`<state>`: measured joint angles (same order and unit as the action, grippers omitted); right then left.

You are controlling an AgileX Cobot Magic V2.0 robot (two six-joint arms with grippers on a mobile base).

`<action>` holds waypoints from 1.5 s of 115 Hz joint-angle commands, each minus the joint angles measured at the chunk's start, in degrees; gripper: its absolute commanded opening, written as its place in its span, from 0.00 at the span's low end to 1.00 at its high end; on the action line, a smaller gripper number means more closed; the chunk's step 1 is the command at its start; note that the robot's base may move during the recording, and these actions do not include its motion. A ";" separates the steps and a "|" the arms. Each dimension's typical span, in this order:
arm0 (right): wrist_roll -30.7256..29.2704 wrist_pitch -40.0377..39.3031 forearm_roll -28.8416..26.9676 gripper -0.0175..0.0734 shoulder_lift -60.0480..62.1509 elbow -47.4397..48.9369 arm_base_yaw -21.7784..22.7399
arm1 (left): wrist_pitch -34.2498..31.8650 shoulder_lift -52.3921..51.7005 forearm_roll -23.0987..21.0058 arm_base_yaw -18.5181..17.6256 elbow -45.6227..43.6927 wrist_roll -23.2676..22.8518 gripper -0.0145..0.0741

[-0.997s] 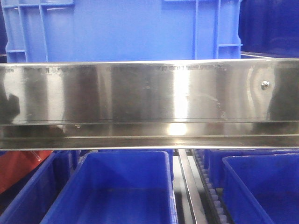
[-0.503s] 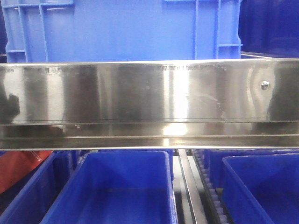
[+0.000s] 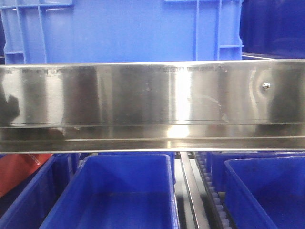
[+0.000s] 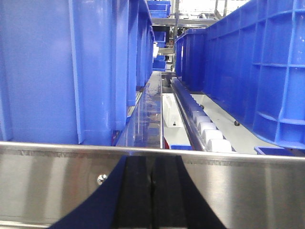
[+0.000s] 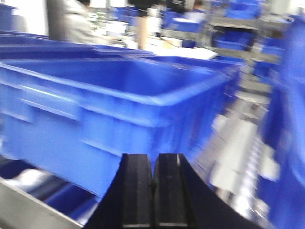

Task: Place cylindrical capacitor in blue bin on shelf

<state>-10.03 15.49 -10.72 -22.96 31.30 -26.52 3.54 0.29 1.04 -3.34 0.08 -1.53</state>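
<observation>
Both pincers, left (image 4: 152, 191) and right (image 5: 153, 191), are pressing together with no capacitor visible, facing the shelf (image 3: 152, 95) whose blue bin (image 5: 119, 100) is sitting open-topped for receiving parts.

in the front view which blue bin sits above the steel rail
The large ribbed blue bin on the upper tier; the open bins sit below the shelf rail.
</observation>
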 commanded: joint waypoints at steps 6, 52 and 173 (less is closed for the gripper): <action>-0.37 -4.17 -1.82 0.02 4.07 -7.08 6.89 | -1.44 -0.29 0.11 0.09 -0.08 -0.51 0.04; -0.15 -6.78 -3.12 0.02 19.37 -23.81 22.64 | -1.44 -0.29 0.11 0.09 -0.08 -0.51 0.04; 0.44 -10.07 2.64 0.02 22.96 -31.30 27.69 | -1.44 -0.29 0.11 0.09 -0.08 -0.51 0.04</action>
<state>-9.43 6.91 -8.52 -0.17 0.15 0.88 3.54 0.29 1.04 -3.34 0.08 -1.53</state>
